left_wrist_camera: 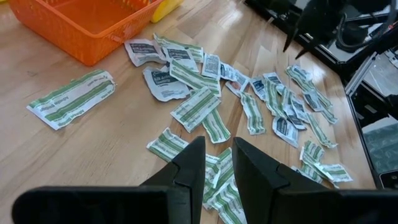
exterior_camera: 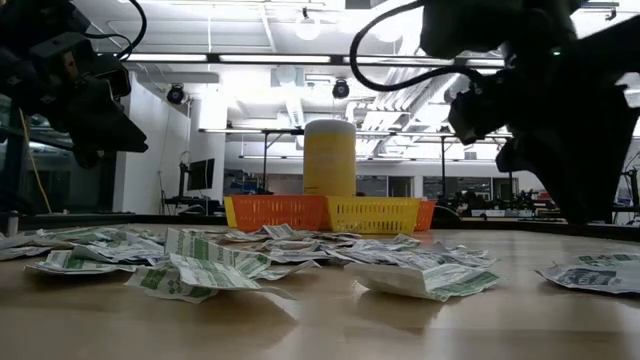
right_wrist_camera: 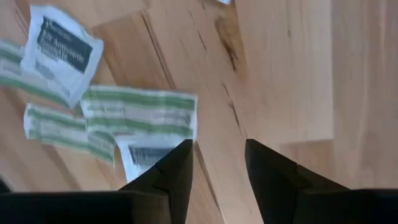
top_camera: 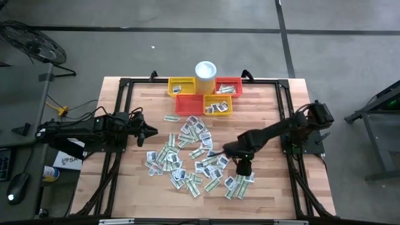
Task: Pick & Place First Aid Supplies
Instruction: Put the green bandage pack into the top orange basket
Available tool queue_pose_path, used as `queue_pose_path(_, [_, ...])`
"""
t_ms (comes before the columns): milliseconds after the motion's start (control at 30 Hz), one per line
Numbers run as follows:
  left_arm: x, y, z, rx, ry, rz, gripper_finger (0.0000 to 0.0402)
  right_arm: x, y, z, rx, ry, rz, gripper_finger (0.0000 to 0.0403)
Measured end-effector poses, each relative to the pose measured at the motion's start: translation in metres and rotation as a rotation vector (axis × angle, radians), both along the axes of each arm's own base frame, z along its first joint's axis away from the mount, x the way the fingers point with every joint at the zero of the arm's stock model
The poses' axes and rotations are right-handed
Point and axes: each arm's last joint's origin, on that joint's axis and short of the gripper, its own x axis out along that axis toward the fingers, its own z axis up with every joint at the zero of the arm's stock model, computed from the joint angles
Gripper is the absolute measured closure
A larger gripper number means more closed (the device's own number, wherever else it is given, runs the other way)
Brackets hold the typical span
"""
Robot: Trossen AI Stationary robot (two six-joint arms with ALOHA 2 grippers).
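Your right gripper [right_wrist_camera: 216, 163], fingers apart and empty, hangs over bare wood beside a green-striped sachet [right_wrist_camera: 140, 112] lying roughly 12-to-6, while your left gripper [left_wrist_camera: 217, 163], fingers slightly apart, hovers at the pile's 9 o'clock.

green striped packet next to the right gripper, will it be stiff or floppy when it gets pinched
Probably floppy: the green striped packet looks thin, flat and creased. Likely light, so the open right gripper may slide it across the smooth wooden table rather than lift it.

Yellow cylindrical container with white lid at table's 12 o'clock edge, between yellow mesh basket [top_camera: 181, 87] and red-orange mesh basket [top_camera: 229, 85]; wooden plank table [top_camera: 269, 125].
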Motion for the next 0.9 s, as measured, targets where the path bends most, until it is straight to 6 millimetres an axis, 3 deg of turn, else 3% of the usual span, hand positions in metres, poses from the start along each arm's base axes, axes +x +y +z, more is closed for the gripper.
queue_pose_path(267, [0.000, 0.000, 0.000, 0.000, 0.000, 0.000, 0.0321, -0.003, 0.020, -0.010, -0.027, -0.091, 0.032, 0.0238])
queue_pose_path(533, [0.000, 0.000, 0.000, 0.000, 0.000, 0.000, 0.0321, -0.011, 0.028, -0.022, -0.091, -0.139, 0.043, 0.0237])
queue_pose_path(733, [0.000, 0.000, 0.000, 0.000, 0.000, 0.000, 0.0321, -0.016, 0.032, -0.028, -0.107, -0.165, 0.016, 0.0249])
queue_pose_path(900, [0.000, 0.000, 0.000, 0.000, 0.000, 0.000, 0.0321, -0.023, 0.034, -0.035, -0.136, -0.167, 0.006, 0.0281])
